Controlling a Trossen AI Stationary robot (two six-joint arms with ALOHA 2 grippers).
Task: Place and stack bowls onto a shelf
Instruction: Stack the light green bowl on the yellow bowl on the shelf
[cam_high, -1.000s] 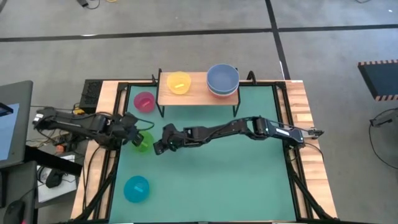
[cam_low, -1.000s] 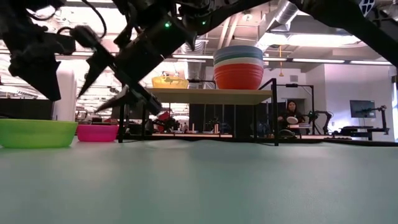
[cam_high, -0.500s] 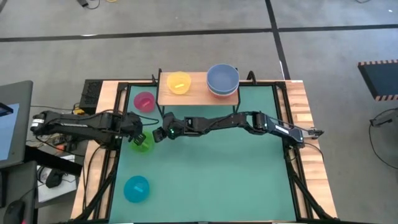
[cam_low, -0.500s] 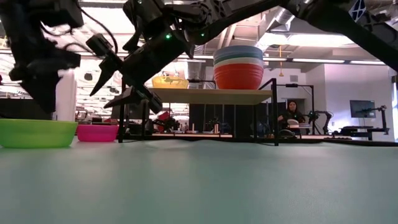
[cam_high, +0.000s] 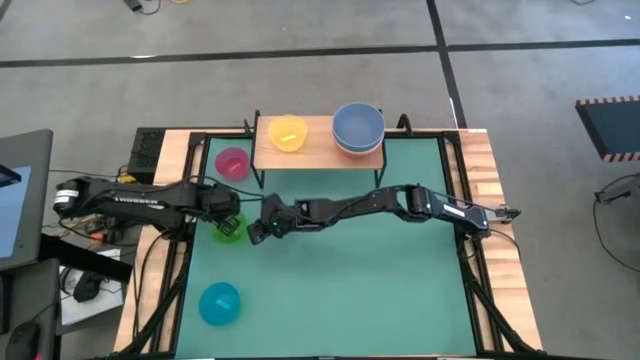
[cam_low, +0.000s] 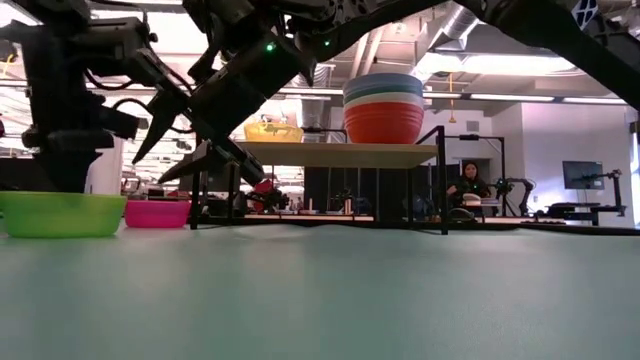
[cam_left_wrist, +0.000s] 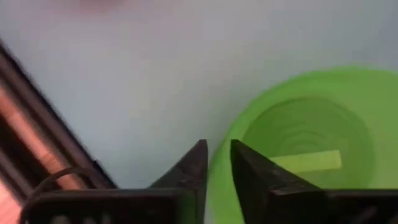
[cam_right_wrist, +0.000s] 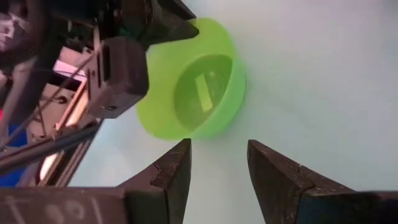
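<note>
A grey floor (cam_high: 300, 90) is spreading around the surface, dark seam lines (cam_high: 437, 30) crossing it toward twelve o'clock. A hazard-striped mat (cam_high: 610, 125) is lying at three o'clock. Beyond, ceiling lights (cam_low: 500, 65) are glowing, a person (cam_low: 465, 185) is sitting, and a dark monitor (cam_low: 582, 175) is standing.

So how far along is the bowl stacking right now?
Done: a stack topped by a blue bowl and a yellow bowl sit on the shelf. In hand: the left gripper straddles the green bowl's rim. Left: the pink bowl and cyan bowl.
</note>
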